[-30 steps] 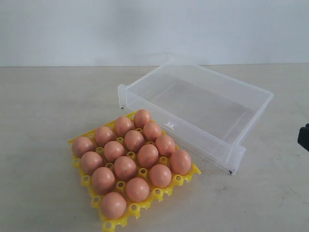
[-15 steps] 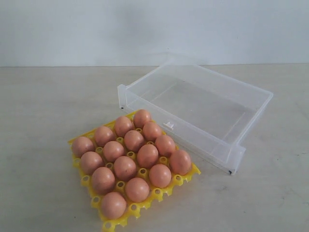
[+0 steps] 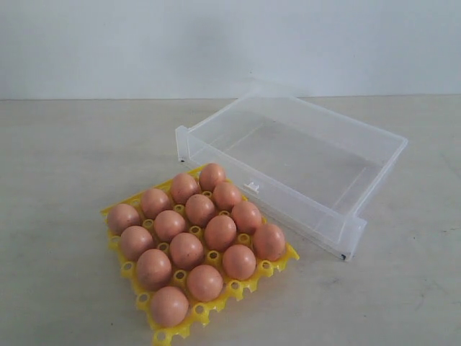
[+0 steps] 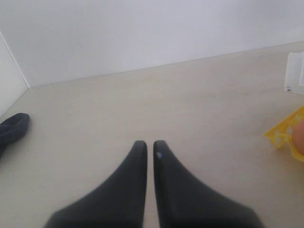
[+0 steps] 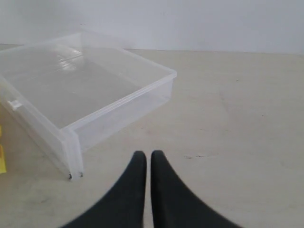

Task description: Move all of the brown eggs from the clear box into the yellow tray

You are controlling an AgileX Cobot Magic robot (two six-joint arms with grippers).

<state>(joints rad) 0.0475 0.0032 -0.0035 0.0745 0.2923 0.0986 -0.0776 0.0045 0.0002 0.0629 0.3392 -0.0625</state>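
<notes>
Several brown eggs (image 3: pixel 201 210) sit in the cups of the yellow tray (image 3: pixel 216 308) at the front left of the exterior view. Behind it to the right stands the clear box (image 3: pixel 362 232), with no egg inside. Neither gripper shows in the exterior view. My left gripper (image 4: pixel 147 144) is shut with nothing in it, over bare table; a corner of the yellow tray (image 4: pixel 283 133) and part of one egg (image 4: pixel 299 137) show at the edge of its view. My right gripper (image 5: pixel 145 154) is shut and holds nothing, a short way from the clear box (image 5: pixel 123 101).
The table is a pale beige surface (image 3: pixel 65 158) with a white wall behind. A dark object (image 4: pixel 13 129) lies at the edge of the left wrist view.
A dark part of the right arm at the right edge of the exterior view one second ago has left the picture. The eggs, tray and box have not moved.
</notes>
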